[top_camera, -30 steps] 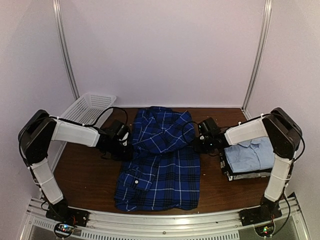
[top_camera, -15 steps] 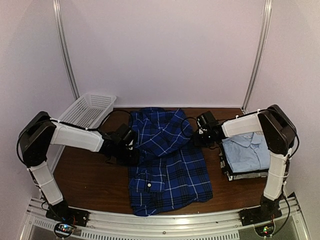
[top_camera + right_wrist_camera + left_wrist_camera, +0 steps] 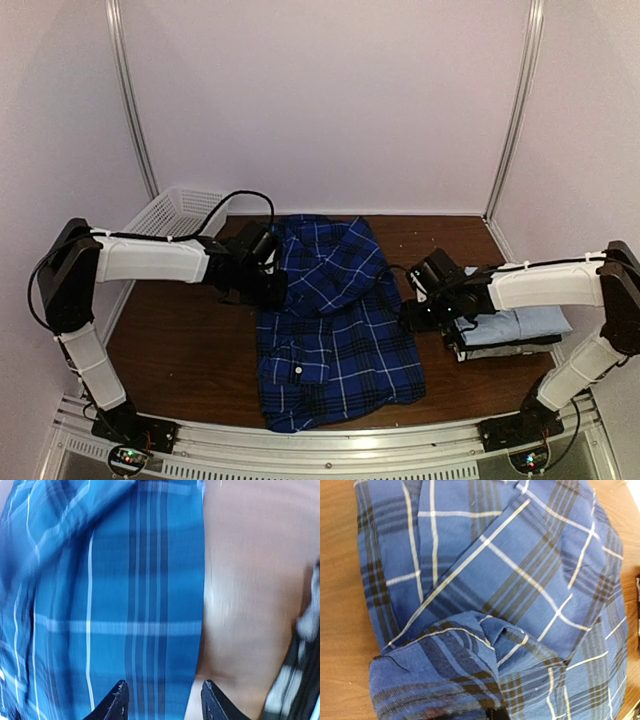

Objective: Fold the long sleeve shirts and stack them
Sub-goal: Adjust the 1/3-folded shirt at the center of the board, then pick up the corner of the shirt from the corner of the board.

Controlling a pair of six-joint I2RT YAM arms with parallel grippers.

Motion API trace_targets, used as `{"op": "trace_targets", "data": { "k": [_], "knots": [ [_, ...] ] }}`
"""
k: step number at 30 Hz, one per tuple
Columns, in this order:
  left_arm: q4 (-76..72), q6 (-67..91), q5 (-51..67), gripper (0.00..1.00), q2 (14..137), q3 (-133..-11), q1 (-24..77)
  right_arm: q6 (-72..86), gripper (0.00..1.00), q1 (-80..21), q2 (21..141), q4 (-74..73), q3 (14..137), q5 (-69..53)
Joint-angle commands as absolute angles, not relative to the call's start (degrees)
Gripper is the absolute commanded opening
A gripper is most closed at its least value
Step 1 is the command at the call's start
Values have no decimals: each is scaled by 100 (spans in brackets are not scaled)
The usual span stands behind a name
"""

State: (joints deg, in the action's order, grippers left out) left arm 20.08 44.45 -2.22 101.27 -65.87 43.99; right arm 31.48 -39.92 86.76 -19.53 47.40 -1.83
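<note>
Right fingers (image 3: 116,702) apart over plaid shirt (image 3: 335,320) — stack (image 3: 510,328) beside, basket (image 3: 175,215) apart

Pale lilac walls (image 3: 330,100), two metal corner uprights (image 3: 130,100), dark wooden tabletop (image 3: 180,350).

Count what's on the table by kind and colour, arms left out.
plaid shirt, blue and black, lying loose: 1
light blue shirt, folded on top of the right-hand stack: 1
white basket, back left: 1
Total: 3 countable. The folded layers under the light blue shirt are too hidden to count.
</note>
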Motion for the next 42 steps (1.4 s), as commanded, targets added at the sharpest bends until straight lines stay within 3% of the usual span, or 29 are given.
{"op": "trace_targets", "data": {
  "k": [1,9,23,33,42],
  "knots": [
    [2107,4179,-289,0,10056,-6982,4368,3771,51,-4383,7970,-2540,4276,-26],
    [2183,4054,-294,0,9987,-7348,4304,4824,46,-5181,7044,-2719,3332,-132],
    [2404,3770,-292,0,10060,-8165,4102,5557,29,-5893,7584,-2383,3061,-26],
    [2612,3249,-374,0,10435,-9585,3862,6024,0,-6230,7612,-2982,3181,488],
    [2714,2802,-555,0,10498,-10599,3533,6048,0,-6278,6864,-3632,3762,1070]
  ]
}}
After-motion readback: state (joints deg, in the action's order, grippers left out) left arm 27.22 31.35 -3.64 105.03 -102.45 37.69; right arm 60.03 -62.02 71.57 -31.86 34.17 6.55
